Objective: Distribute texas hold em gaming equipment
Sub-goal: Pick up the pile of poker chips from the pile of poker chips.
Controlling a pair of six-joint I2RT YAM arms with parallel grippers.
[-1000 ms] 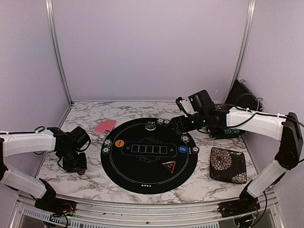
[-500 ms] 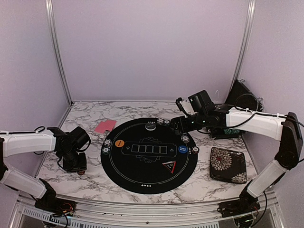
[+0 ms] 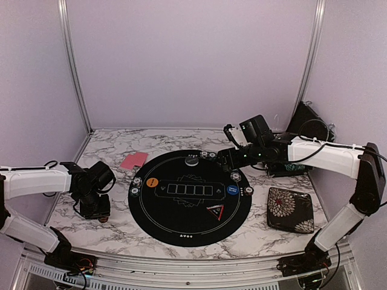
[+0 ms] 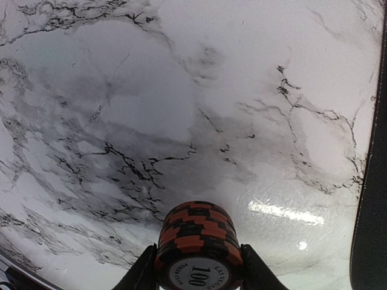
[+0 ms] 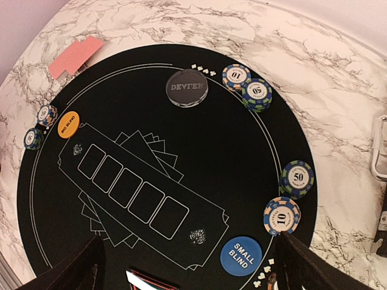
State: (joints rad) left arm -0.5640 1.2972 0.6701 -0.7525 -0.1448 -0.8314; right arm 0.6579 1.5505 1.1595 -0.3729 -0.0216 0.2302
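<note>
Showing "100", an orange-black chip stack (image 4: pixel 198 241) sits in the left gripper (image 4: pixel 198 270).

- We saw an orange-and-black chip stack (image 4: pixel 198 241), its top marked 100, upright and pinched in the left tool (image 4: pixel 198 272).
- Pink-red-backed cards (image 5: pixel 75 55) lay on the surface (image 5: pixel 338 90) beside the mat (image 5: pixel 242 151).
- Blue striped chip stacks (image 5: pixel 256 94) sat in pairs at the mat's rim.
- The orange button (image 5: pixel 68 124) and blue button (image 5: pixel 240 257) lay flat at opposite sides of the mat.
- The black triangle marker (image 3: pixel 216 211) lay near the blue button.
</note>
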